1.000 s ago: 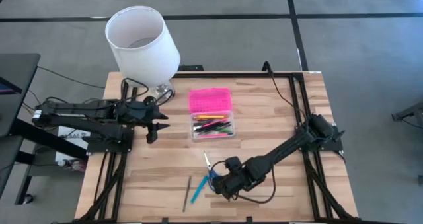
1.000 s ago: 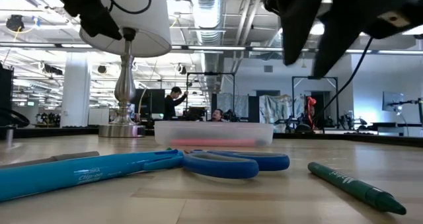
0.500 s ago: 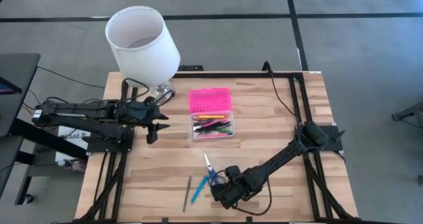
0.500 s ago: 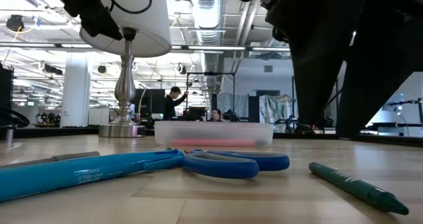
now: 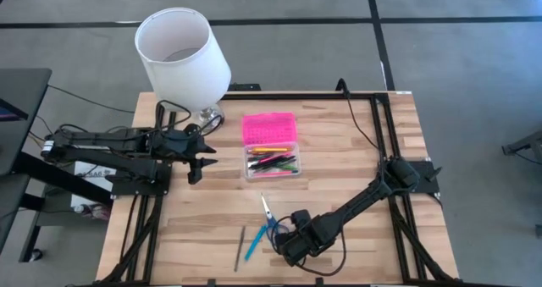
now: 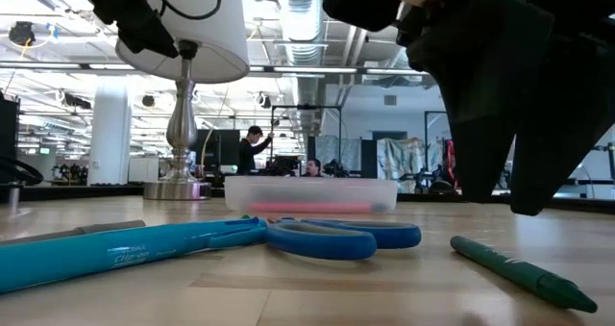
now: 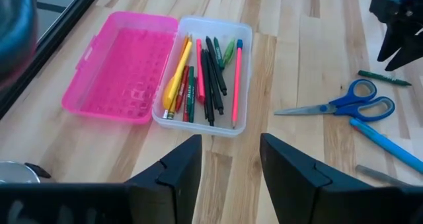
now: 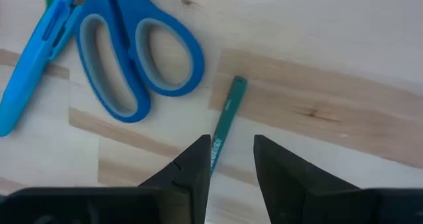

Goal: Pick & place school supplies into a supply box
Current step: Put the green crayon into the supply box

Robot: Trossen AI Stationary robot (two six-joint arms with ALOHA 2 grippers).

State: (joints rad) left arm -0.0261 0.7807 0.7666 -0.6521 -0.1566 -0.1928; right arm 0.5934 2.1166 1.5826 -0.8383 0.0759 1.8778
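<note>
The clear supply box [image 5: 273, 162] sits mid-table with its pink lid [image 5: 269, 128] open flat toward the far edge; several pens lie inside [image 7: 208, 85]. On the wood near the near edge lie blue-handled scissors [image 8: 132, 59], a blue marker [image 5: 252, 245], a grey pencil [image 5: 240, 246] and a green pen [image 8: 226, 118]. My right gripper [image 8: 231, 145] is open and points down over the green pen, its fingers on either side of the pen's end; in the low view its tips [image 6: 500, 206] hang just above the table. My left gripper [image 5: 196, 160] waits open at the table's left side.
A white lamp [image 5: 182, 54] stands on the far left corner, its metal base [image 6: 178, 187] on the table. Black frame rails run along the table's left and right edges. Bare wood lies right of the box and the right gripper.
My right gripper has moved toward the near edge and come down from well above the table to just above the green pen, staying open. The pens, scissors and box have not moved.
</note>
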